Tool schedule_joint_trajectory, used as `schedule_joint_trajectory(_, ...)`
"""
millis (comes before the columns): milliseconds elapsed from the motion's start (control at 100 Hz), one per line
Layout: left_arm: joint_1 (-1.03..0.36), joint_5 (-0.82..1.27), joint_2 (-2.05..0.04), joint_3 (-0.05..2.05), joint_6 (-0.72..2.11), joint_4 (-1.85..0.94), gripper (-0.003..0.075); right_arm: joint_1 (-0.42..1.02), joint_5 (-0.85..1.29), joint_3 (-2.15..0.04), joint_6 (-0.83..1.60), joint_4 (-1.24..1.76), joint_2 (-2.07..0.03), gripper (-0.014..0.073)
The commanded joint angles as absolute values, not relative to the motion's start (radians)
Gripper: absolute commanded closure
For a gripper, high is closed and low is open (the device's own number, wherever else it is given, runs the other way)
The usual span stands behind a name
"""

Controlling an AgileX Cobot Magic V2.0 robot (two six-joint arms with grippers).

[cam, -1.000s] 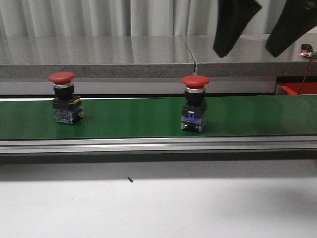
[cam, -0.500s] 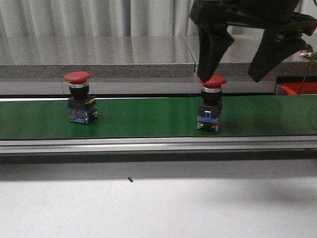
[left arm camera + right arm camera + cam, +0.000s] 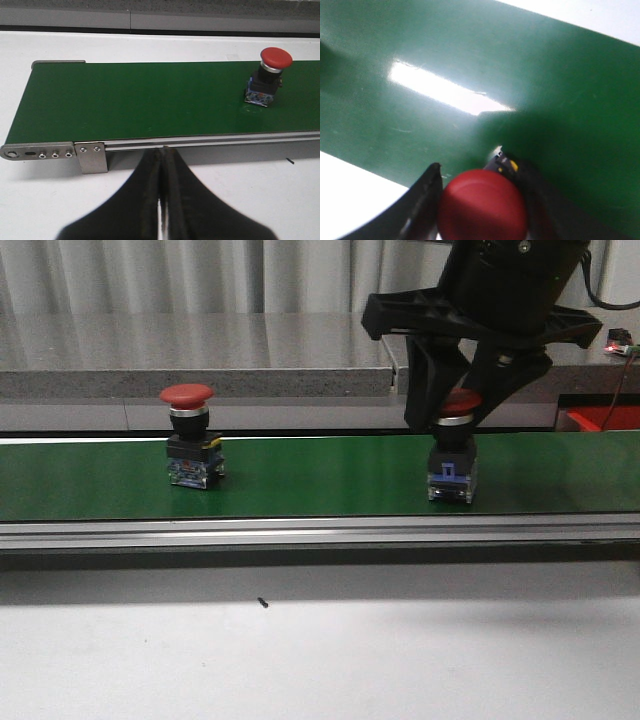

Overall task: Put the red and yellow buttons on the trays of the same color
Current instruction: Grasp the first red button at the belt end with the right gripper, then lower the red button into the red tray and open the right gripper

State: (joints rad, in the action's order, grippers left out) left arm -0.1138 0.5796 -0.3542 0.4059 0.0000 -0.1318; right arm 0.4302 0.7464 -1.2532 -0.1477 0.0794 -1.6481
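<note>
The grey tabletop (image 3: 320,660) fills the front view from 4 to 8 o'clock, bare except for a small dark speck. Across it runs the green conveyor belt (image 3: 300,480), edged on the near side by a silver rail (image 3: 300,533); in the left wrist view the belt's end bracket (image 3: 55,151) shows where the green surface stops.

The right gripper (image 3: 455,405) hangs over the belt at about 2 o'clock in the front view, its fingers (image 3: 422,200) closed on the cap of the right red button (image 3: 452,455). The right wrist view shows the red cap between them, now gripped. The left gripper (image 3: 162,200) sits off the belt on the near side, its fingers pressed together on nothing.

The left red button (image 3: 192,445) stands upright on the belt near 9 o'clock, well apart from the right one. A red tray is partly visible behind the belt at the right edge of the front view.

The likely risk is timing: if the belt is running, a late closure could catch the cap off-centre and tip the tall, narrow button, or miss it. A slanted squeeze on the rounded cap could also let it slip.

Open belt lies on both sides of the right button, and room above is free for a straight lift.
</note>
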Motion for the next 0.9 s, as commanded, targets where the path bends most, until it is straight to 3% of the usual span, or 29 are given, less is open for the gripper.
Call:
schedule_joint_trajectory(0, -0.114, 0.503, -0.361, 0.432, 0.0, -0.146, 0.0741, 0.433, 0.694, -1.288, -0.135, 0.08, -1.61, 0.0361)
schedule_joint_trajectory(410, -0.114, 0.503, -0.361, 0.432, 0.0, -0.146, 0.0741, 0.347, 0.687, -1.291, -0.135, 0.065, -1.512, 0.0362)
schedule_joint_trajectory(890, -0.114, 0.503, -0.361, 0.432, 0.0, -0.146, 0.0741, -0.015, 0.778, -1.429, -0.094, -0.008, -1.48, 0.0362)
